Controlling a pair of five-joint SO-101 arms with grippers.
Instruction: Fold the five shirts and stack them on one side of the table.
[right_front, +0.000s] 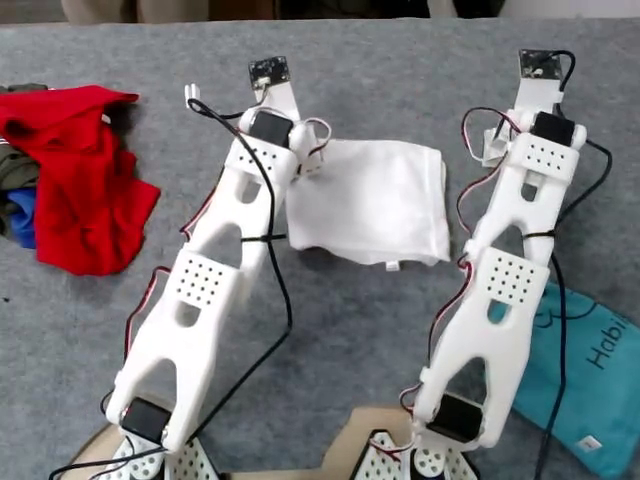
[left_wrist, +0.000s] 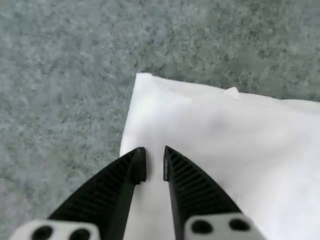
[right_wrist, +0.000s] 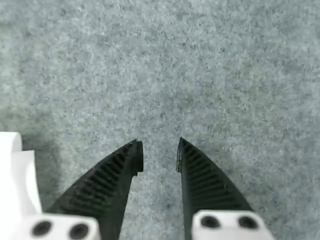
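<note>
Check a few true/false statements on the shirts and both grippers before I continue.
1. The white shirt lies folded between the two arms. True.
2. The right gripper hangs over the white shirt. False: it is open over the bare grey table.
3. The red shirt lies crumpled, not folded. True.
4. The left gripper is clamped on the red shirt. False: it is over the white shirt, jaws slightly apart.

A folded shirt (right_front: 375, 200) lies mid-counter (right_front: 350, 335). A heap of shirts (right_front: 80, 190) sits at the left edge, and a flat cloth (right_front: 590, 385) lies near right.
</note>
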